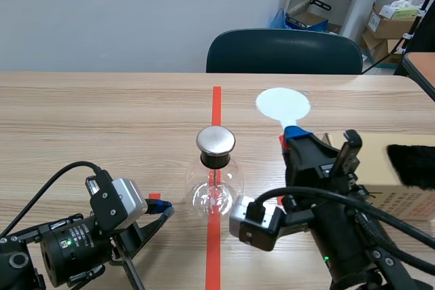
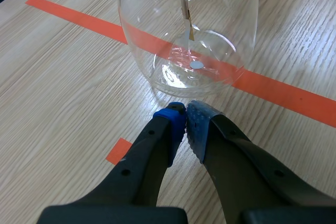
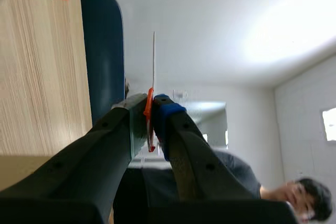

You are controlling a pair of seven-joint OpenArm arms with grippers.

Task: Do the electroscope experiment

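Observation:
The electroscope (image 1: pixel 216 180), a clear glass flask with a round metal cap (image 1: pixel 216 140), stands on the red tape line mid-table. In the left wrist view the flask (image 2: pixel 157 40) is just ahead of my left gripper (image 2: pixel 185 118), which is shut on nothing and rests low on the table at the flask's base; a thin rod with foil leaves (image 2: pixel 185 9) hangs inside. My right gripper (image 1: pixel 294 136) is raised to the right of the flask and shut on the red handle (image 3: pixel 149 103) of a paddle with a white disc (image 1: pixel 283 105). The right wrist view shows the disc (image 3: pixel 154 59) edge-on.
A cardboard box (image 1: pixel 380 191) with a black furry cloth (image 1: pixel 411 164) on top lies at the right edge, beside the right arm. A dark chair (image 1: pixel 284 51) stands behind the table. A person (image 3: pixel 294 198) shows in the right wrist view.

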